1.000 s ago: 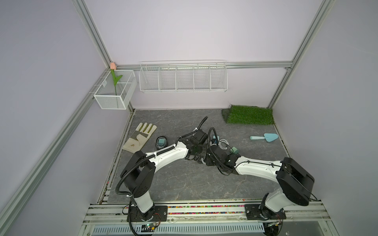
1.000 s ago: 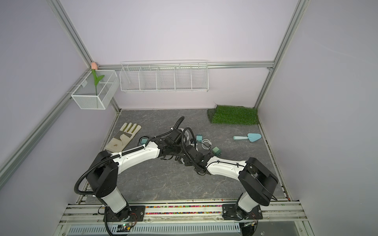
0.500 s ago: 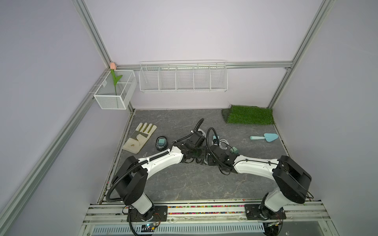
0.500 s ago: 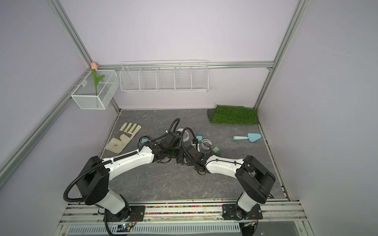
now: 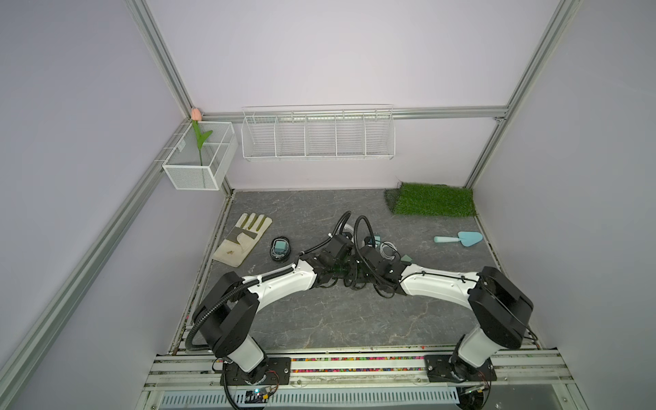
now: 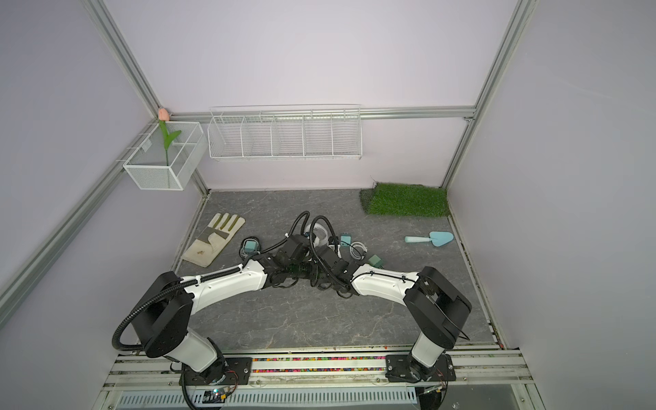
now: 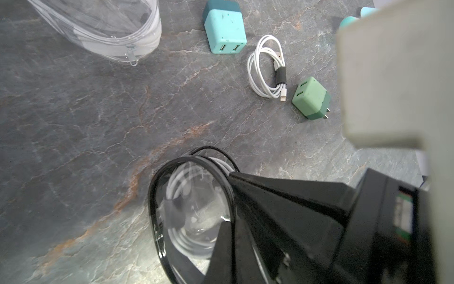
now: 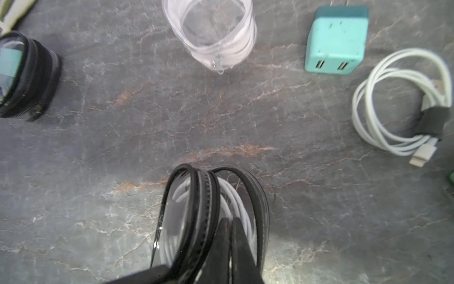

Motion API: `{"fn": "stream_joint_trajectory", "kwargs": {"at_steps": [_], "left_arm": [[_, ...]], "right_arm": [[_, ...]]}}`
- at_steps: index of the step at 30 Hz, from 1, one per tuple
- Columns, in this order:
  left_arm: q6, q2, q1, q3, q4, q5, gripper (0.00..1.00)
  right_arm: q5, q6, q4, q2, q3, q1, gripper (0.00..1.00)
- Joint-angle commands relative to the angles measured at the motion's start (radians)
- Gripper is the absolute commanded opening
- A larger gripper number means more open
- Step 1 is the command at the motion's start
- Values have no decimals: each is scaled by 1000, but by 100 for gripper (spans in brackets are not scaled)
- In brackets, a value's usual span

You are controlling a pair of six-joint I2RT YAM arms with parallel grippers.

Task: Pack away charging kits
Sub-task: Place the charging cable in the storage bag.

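Charging kits [image 5: 280,245]: three cases [image 8: 240,49], three adapters [image 8: 336,41]

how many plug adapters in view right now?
3: packed teal adapter inside the black case by the glove; loose teal adapter near the white case; green adapter beside the loose cable. Others may be hidden.

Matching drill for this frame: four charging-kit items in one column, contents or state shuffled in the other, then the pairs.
Things:
1. open black-rimmed case
2. white-zip clear case
3. black case by the glove (glove)
4. loose teal adapter

States:
A. another teal adapter inside
B. bare on the table, beside a coiled cable
C. white cable inside
D. looks empty

Pairs: 1-C, 2-D, 3-A, 4-B
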Motion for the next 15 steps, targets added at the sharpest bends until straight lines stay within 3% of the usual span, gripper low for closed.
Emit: {"fn": "stream_joint_trajectory", "kwargs": {"at_steps": [1, 11, 15], "left_arm": [[-21, -40, -3, -13, 57, -7, 0], [-50, -36, 0, -18, 39, -11, 0], [-58, -40, 1, 7, -77, -139, 0]], "right_arm": [[-16, 36, 35, 18, -16, 1, 6], [69, 52, 43, 54, -41, -7, 6], [135, 49, -2, 57, -27, -8, 6]]}}
